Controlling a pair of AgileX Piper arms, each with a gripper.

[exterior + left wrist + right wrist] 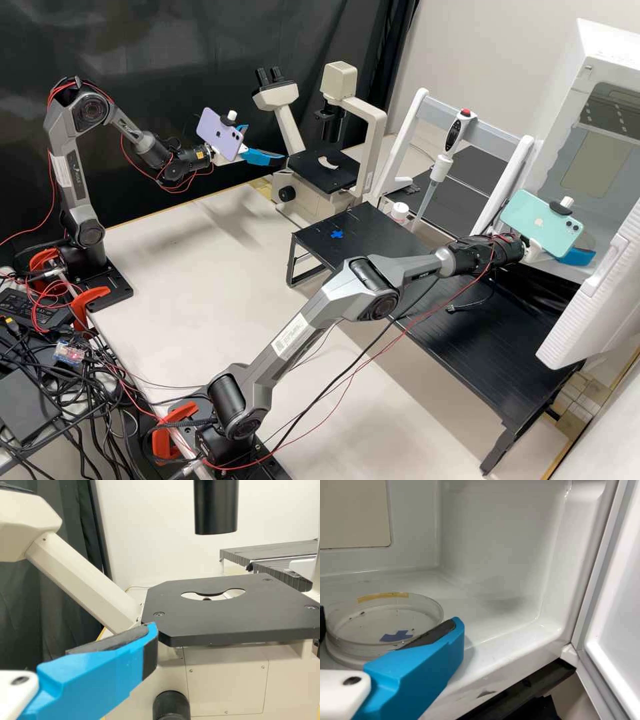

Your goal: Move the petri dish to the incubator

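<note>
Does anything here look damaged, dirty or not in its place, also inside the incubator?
The incubator's front edge has a dark scuff, perhaps wear; dark specks show at the petri dish. Cables lie in a messy tangle. Nothing looks spilled.

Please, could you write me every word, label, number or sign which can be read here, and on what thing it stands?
None can be read with certainty.
White label on the right arm: print too small.
Dark power adapter: print too small.
Pipette: marking too small.
Blue cross-shaped mark on the black shelf: no letters seen.
Yellow strip at the petri dish: no writing seen.
</note>
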